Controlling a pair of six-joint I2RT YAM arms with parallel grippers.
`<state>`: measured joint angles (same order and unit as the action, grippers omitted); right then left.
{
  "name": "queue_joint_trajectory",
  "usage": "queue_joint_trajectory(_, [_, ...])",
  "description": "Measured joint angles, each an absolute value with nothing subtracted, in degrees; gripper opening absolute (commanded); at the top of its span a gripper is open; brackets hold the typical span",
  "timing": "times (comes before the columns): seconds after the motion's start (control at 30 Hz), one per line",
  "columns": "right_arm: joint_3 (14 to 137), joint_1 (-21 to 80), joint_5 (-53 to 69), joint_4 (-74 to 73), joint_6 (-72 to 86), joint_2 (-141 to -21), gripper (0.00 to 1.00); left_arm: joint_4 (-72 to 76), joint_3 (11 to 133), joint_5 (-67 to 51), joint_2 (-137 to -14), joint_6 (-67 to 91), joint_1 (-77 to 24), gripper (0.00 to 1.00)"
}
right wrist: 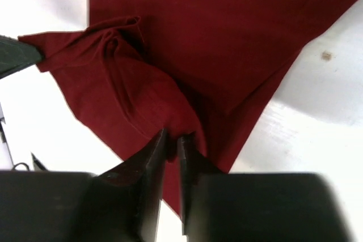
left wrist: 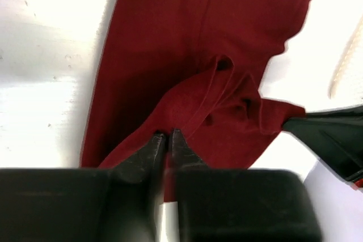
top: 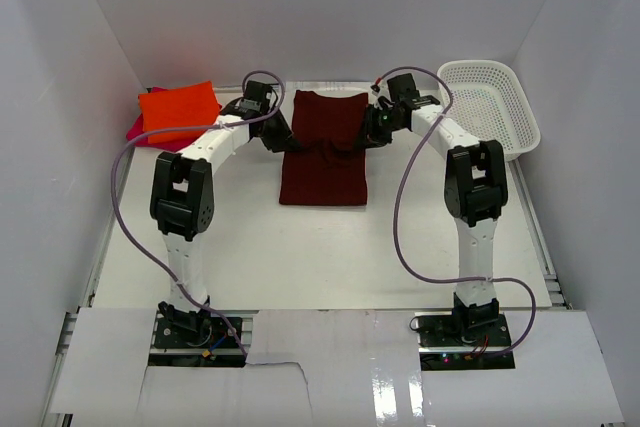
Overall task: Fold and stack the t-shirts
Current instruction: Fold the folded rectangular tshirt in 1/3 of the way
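A dark maroon t-shirt [top: 325, 175] lies in the middle of the table, partly folded, with its mid part bunched up between the two arms. My left gripper [top: 288, 140] pinches its left edge; in the left wrist view the jaws [left wrist: 168, 133] stand almost together on a raised fold of the maroon cloth [left wrist: 170, 38]. My right gripper [top: 368, 137] pinches the right edge, and its jaws [right wrist: 173, 136] have maroon cloth [right wrist: 227, 26] in their narrow gap. A folded orange t-shirt [top: 178, 107] lies on a pink one [top: 134, 129] at the back left.
A white mesh basket [top: 490, 107] stands at the back right, against the right wall. White walls close in the table on the left, back and right. Purple cables loop from each arm over the table.
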<state>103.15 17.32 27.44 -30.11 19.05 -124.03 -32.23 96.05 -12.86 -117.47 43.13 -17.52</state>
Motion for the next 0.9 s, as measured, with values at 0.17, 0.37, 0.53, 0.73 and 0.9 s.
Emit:
queue_joint_trajectory(0.17, [104.51, 16.62, 26.92, -30.13, 19.18, -127.92, 0.45, -31.05, 96.07, -13.06, -120.99, 42.74, -16.91, 0.74])
queue_joint_trajectory(0.37, [104.12, 16.21, 22.55, -29.74, 19.11, -127.87, 0.50, -30.48, 96.07, -12.84, -122.17, 42.70, -15.73, 0.77])
queue_joint_trajectory(0.53, [95.74, 16.19, 20.51, -26.22, 19.09, -121.47, 0.51, -29.63, 96.03, -11.84, -121.58, 41.30, -15.09, 0.77])
queue_joint_trajectory(0.73, [87.24, 16.56, 20.91, -24.69, 18.90, -112.57, 0.51, -28.34, 89.23, -10.00, -113.82, 38.54, -14.96, 0.77])
queue_joint_trajectory(0.9, [75.94, 17.02, 23.35, -22.46, 19.07, -108.66, 0.50, -27.11, 78.06, -10.74, -105.01, 37.54, -14.98, 0.77])
